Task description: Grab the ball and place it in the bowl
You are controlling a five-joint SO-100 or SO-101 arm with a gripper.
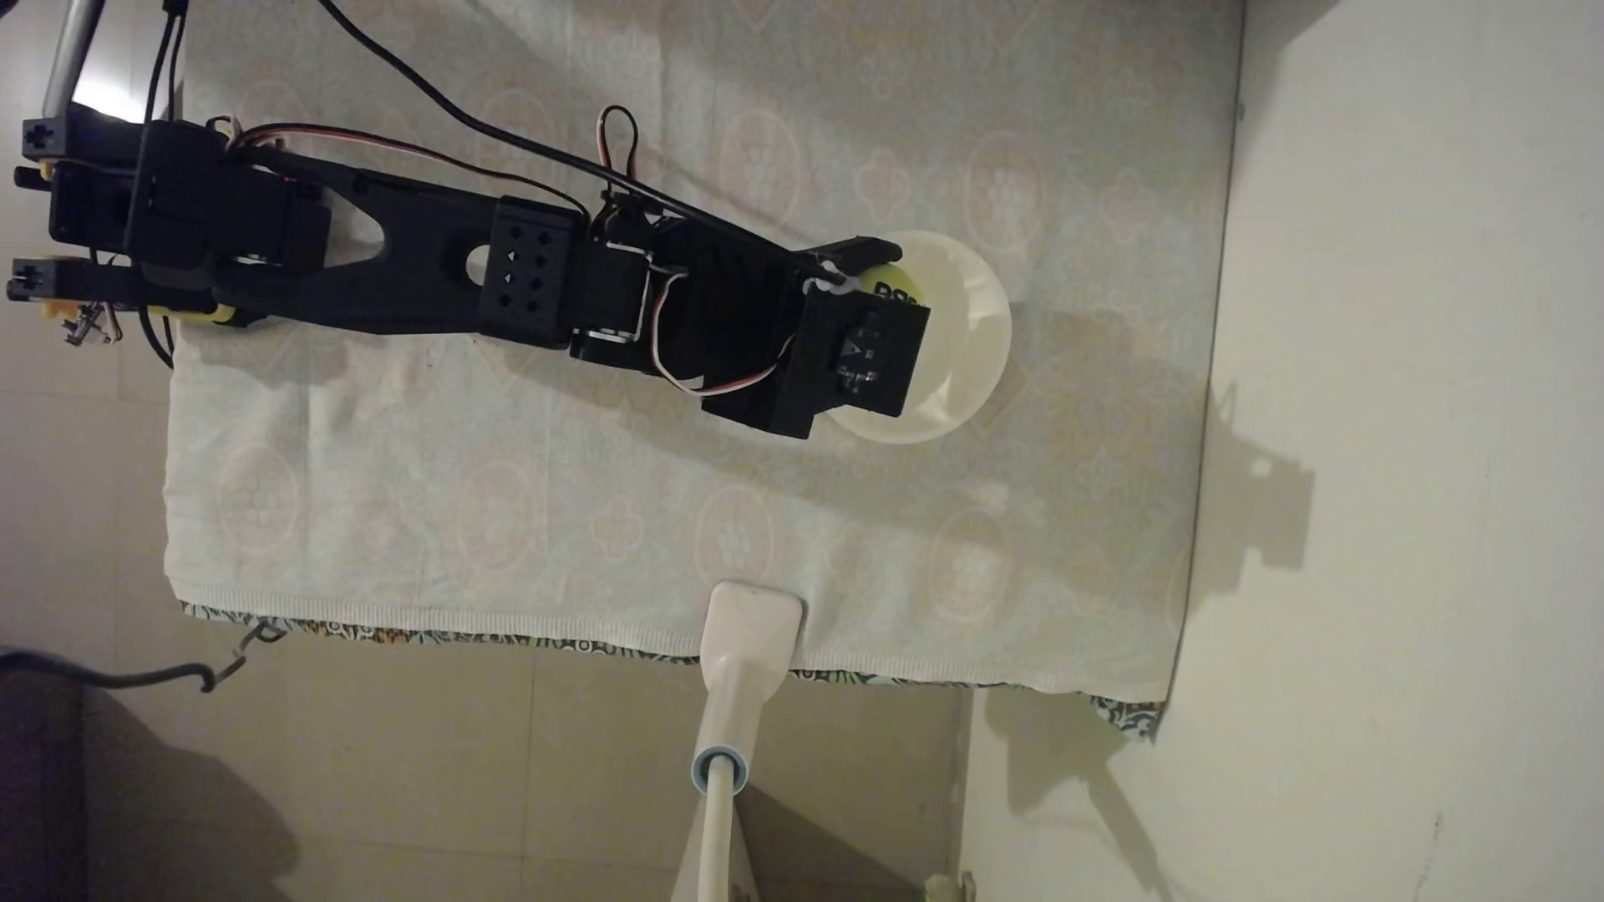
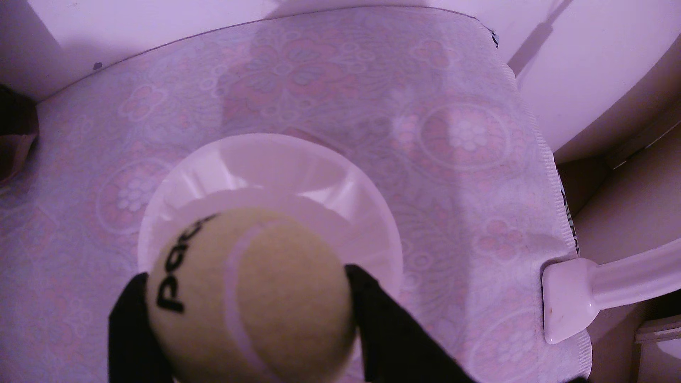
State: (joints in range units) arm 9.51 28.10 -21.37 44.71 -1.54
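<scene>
The fuzzy yellow-green ball (image 2: pixel 254 294) with a white seam and black lettering sits between my two black fingers (image 2: pixel 372 305), and my gripper (image 2: pixel 245 274) is shut on it. In the wrist view the ball hangs over the near part of the round white ribbed bowl (image 2: pixel 280 165). In the fixed view a sliver of the ball (image 1: pixel 890 286) shows beside the black gripper (image 1: pixel 877 277), above the left side of the bowl (image 1: pixel 972 338). The arm covers the bowl's left edge there.
A pale flower-patterned cloth (image 1: pixel 608 503) covers the table. A white paddle-shaped handle (image 1: pixel 751 633) with a blue ring rests on the cloth's lower edge in the fixed view. Walls rise just past the cloth's far side (image 2: pixel 184 22). Black cables (image 1: pixel 434 87) trail near the arm's base.
</scene>
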